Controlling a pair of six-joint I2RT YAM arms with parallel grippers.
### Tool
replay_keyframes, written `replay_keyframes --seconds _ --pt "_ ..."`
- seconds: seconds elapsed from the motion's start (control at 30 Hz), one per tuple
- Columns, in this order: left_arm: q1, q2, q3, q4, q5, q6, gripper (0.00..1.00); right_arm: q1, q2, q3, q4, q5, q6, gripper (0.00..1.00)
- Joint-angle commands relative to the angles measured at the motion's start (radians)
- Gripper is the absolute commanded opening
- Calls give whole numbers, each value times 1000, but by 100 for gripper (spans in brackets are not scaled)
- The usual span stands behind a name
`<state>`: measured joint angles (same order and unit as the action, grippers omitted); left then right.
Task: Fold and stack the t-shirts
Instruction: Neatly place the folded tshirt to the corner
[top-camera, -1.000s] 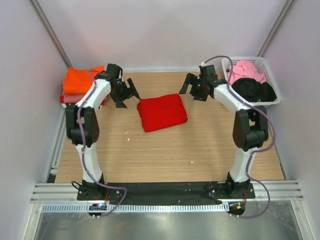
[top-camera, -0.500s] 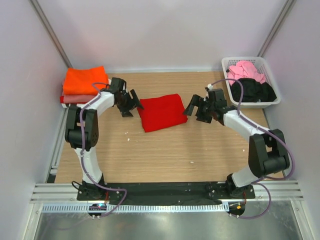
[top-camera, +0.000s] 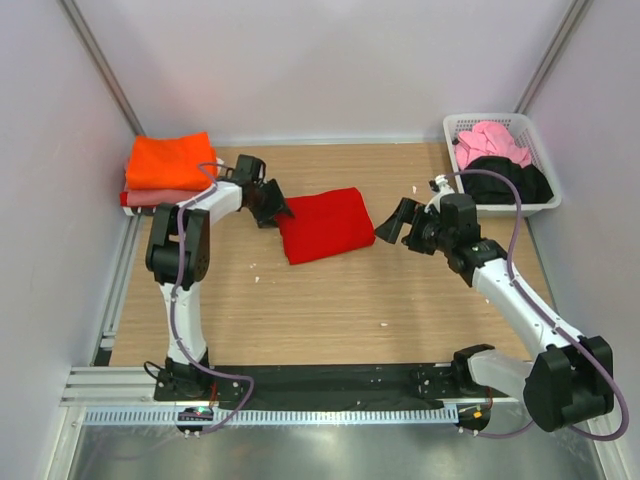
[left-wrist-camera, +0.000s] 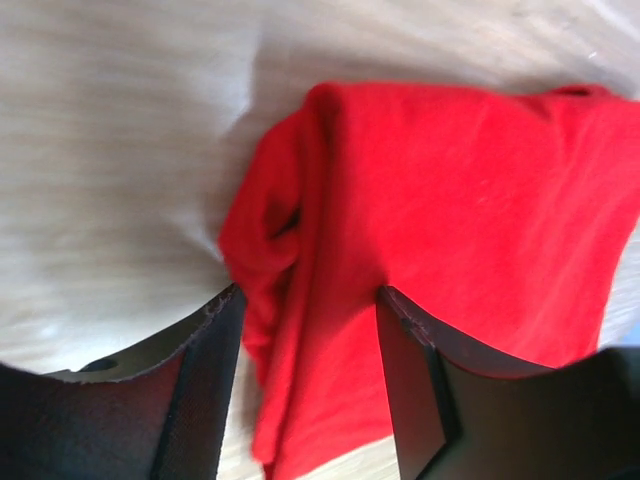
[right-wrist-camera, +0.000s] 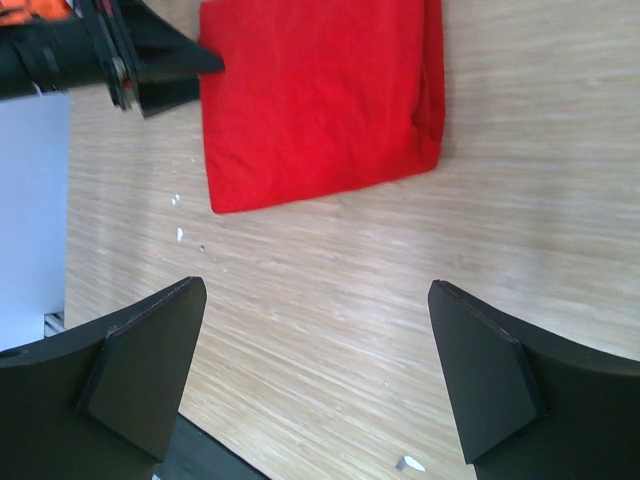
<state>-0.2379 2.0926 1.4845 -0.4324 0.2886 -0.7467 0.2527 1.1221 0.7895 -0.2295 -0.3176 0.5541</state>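
Left end effector (top-camera: 281, 211) advanced — red t-shirt (top-camera: 325, 225) between its jaws.

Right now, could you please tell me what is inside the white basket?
Inside the white basket lie a pink t-shirt at the far end and a black t-shirt nearer the arms. Anything beneath them is covered.

A light wood-grain worktop (top-camera: 330, 300) sits boxed in by plain white walls (top-camera: 330, 60) behind and on both sides. Grey metal struts (top-camera: 97, 60) climb the back corners. A black strip (top-camera: 330, 380) and a pale slotted rail (top-camera: 330, 414) edge the near side. The light is soft and even.
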Motion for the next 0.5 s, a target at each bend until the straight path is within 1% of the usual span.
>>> replay_keyframes --seconds 0.0,0.03,0.13,0.17,0.2,0.27,0.33,0.4,0.43,0.47 --pt "-29 72 39 30 -54 1 56 3 -15 -41 -11 -18 -16 100" --pt "-32 93 58 29 -55 0 55 5 -19 -50 -5 -24 -16 100" --pt "-46 128 103 29 -54 -2 37 2 -35 -99 10 -34 -16 100" --pt "-50 136 114 29 -51 -2 26 2 -36 -108 16 -35 -17 100" --pt "-55 139 123 30 -42 -3 1 3 -35 -114 19 -34 -23 100" --pt "-58 124 141 29 -29 -3 0 3 -31 -133 25 -35 -28 100" --pt "-58 101 169 -5 -46 10 0 3 -30 -145 28 -40 -31 100" --pt "-55 70 209 -84 -60 53 0 3 -36 -153 36 -51 -29 100" --pt "-54 63 259 -118 -69 67 0 3 -41 -159 39 -52 -28 100" --pt "-49 49 287 -187 -74 81 0 2 -44 -159 44 -54 -25 100"
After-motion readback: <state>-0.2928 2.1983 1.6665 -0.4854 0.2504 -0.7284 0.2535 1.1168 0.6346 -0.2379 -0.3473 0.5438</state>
